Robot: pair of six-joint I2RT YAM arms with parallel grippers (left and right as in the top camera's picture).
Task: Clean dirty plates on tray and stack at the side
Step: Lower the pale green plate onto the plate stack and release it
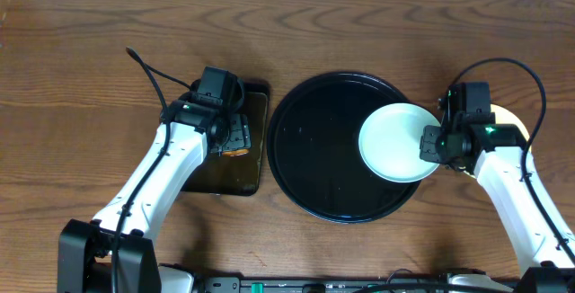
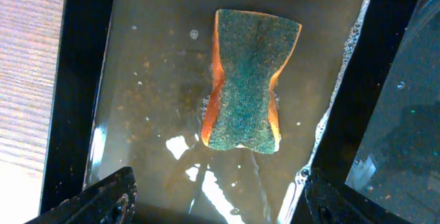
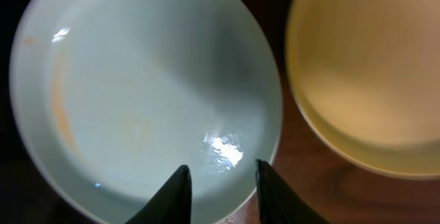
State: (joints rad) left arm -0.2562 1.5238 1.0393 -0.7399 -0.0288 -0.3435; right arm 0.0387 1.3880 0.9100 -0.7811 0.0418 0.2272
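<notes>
at wrist level only, orange smears point(image 3: 58, 110) show on the plate point(image 3: 137, 80) beneath the parted right hand point(image 3: 221, 168).

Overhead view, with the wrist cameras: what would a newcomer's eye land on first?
The pale mint plate glows on the right side of the glossy black tray, the right gripper at its rim with jaws slightly apart. A yellow plate sits just off the tray beside it. On the left, a green-topped orange sponge lies in murky water in the rectangular tray, under the open left gripper.
</notes>
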